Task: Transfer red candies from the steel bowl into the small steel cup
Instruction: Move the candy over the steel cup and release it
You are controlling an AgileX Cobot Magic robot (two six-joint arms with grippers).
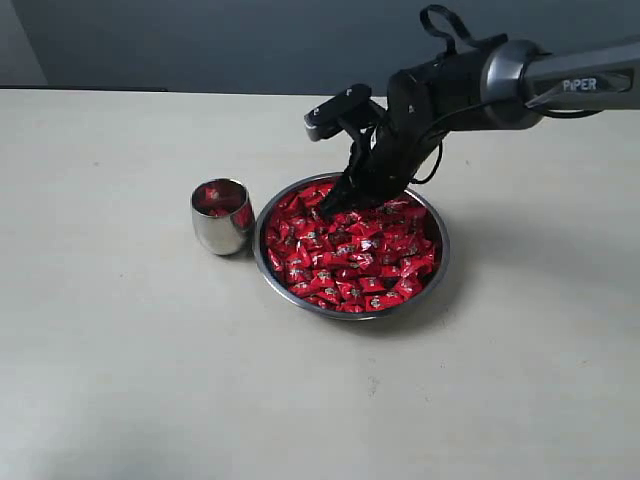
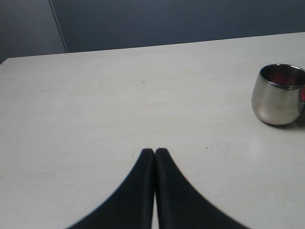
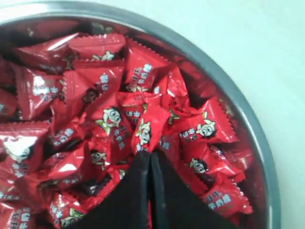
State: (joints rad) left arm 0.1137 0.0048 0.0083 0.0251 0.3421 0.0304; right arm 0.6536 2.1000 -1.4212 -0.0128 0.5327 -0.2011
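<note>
The steel bowl [image 1: 443, 265] sits mid-table, heaped with red candies [image 1: 350, 255]. The small steel cup [image 1: 222, 216] stands just to its left, with red showing inside. My right gripper [image 1: 345, 205] reaches down into the far side of the bowl. In the right wrist view its fingers [image 3: 150, 153] are pressed together on the end of one red candy [image 3: 145, 129], which sticks out from the tips over the pile, near the bowl's rim [image 3: 217, 71]. My left gripper [image 2: 155, 150] is shut and empty over bare table, with the cup [image 2: 279, 95] some way off.
A pale tabletop [image 1: 120, 350] surrounds bowl and cup, with a dark wall [image 1: 250, 40] behind its far edge. The right arm [image 1: 560, 85] comes in from the upper right above the table.
</note>
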